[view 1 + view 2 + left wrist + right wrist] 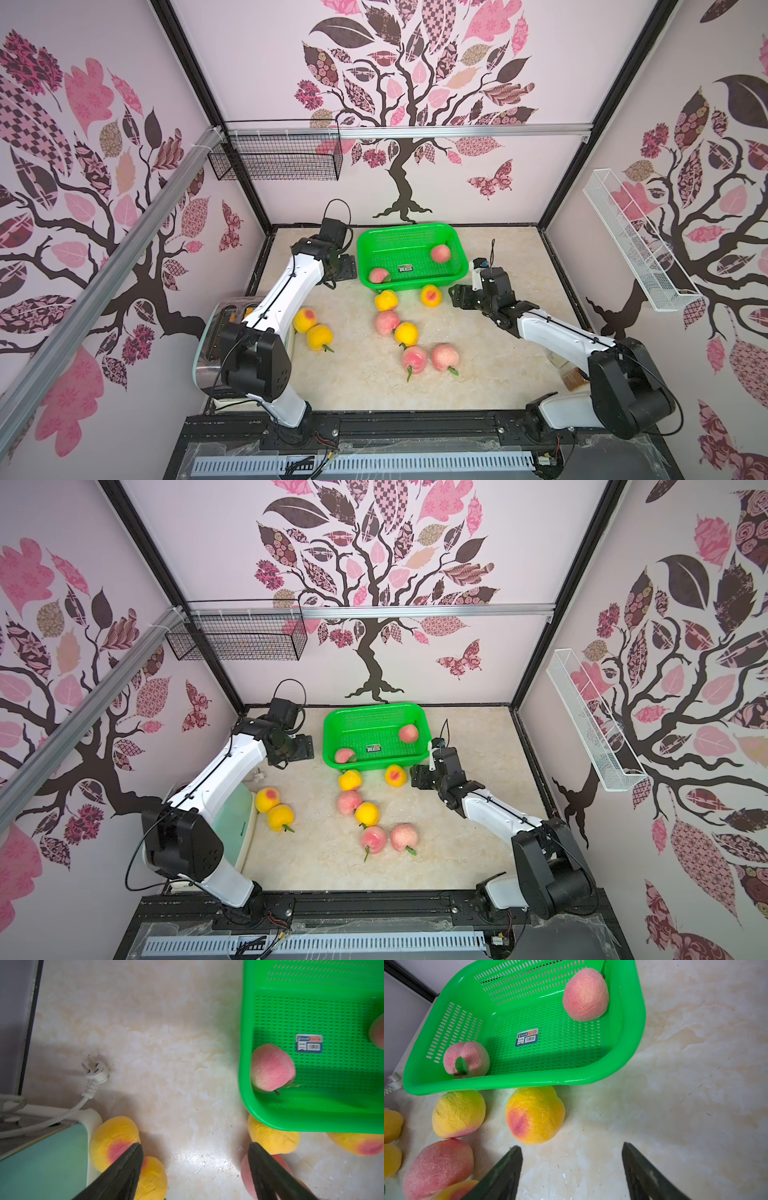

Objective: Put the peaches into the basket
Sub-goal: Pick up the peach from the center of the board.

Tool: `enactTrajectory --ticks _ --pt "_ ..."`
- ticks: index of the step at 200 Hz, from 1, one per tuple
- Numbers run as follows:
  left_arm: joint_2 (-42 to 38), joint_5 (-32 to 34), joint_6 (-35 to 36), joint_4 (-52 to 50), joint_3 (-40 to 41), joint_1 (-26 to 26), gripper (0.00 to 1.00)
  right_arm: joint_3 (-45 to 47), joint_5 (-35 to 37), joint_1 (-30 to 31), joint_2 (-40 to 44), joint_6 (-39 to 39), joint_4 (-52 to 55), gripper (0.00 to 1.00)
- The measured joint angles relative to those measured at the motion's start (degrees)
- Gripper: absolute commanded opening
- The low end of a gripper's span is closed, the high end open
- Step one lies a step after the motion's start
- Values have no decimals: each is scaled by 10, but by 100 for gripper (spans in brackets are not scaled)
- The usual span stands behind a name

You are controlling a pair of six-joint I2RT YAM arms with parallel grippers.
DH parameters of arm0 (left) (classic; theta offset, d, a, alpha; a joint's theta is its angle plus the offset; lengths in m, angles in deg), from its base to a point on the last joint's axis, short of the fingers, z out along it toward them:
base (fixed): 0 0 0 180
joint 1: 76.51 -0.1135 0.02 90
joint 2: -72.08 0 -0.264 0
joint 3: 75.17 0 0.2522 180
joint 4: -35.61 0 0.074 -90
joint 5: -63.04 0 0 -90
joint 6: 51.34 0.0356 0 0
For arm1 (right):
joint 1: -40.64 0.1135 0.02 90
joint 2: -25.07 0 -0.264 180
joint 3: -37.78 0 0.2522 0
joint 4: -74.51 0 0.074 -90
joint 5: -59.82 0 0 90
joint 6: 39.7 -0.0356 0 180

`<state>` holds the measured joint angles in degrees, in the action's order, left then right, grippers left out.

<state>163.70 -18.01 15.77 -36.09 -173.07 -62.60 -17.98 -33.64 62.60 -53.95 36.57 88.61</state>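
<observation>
On the bench (478,374), eight peaches (387,322) lie loose and two sit inside the basket (415,285). Our left gripper (193,1147) and right gripper (572,1147) hang spread and empty. The yellow peach (534,1114) tucked under the rim may roll away, or we shove the basket.

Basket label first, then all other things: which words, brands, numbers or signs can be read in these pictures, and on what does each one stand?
The label on the floor of the green basket: a barcode and small print, too small to read.
The side of the pale green appliance: one short dark word, too blurred to read.
No other text is visible.
</observation>
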Motion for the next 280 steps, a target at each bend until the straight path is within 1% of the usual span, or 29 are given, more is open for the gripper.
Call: enactTrajectory --ticks 22,70,105,135,202,242,280 --pt "-34 15 -27 -10 58 -17 82 0 -3 0 0 -2 0 78" --pt "-90 48 -106 -33 142 -16 82 0 -8 0 0 -4 0 78" --pt "-106 73 -156 -32 176 -23 82 0 -10 0 0 -5 0 78" --pt "-91 93 -193 -20 177 -28 82 0 -13 0 0 -6 0 78" --pt "-13 127 -278 -4 177 -36 80 0 -14 0 0 -6 0 78" --pt "18 157 -310 -15 165 -42 78 0 -14 0 0 -6 0 78" --pt "43 158 -317 -14 156 -47 78 0 -14 0 0 -6 0 78"
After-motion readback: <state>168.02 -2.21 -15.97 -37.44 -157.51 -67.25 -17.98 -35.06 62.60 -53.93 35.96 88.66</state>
